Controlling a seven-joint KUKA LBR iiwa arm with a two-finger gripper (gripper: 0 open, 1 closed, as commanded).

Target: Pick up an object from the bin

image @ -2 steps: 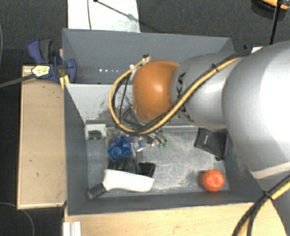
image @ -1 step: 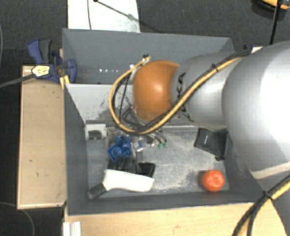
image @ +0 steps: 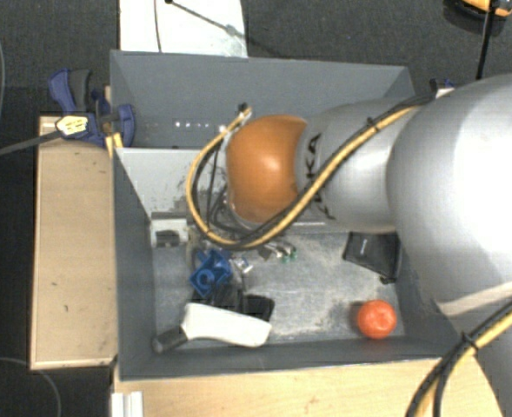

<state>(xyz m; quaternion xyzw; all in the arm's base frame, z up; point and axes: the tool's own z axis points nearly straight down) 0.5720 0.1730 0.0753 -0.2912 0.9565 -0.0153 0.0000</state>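
Observation:
My gripper [image: 240, 264] hangs low in the left half of the bin, mostly hidden under the arm's orange cover. Just to its left and touching or nearly touching it sits a blue plastic piece [image: 209, 273]. Directly in front of it lies a black object [image: 249, 304], and in front of that a white curved piece on a dark handle [image: 224, 325] rests along the near wall. A small metal part with a green spot [image: 282, 252] lies just right of the gripper.
An orange ball [image: 376, 318] rests near the front right corner. A black flat object [image: 373, 254] lies at the right, partly under the arm. A small grey-white box [image: 169, 233] stands against the left wall. The arm covers the bin's back and right.

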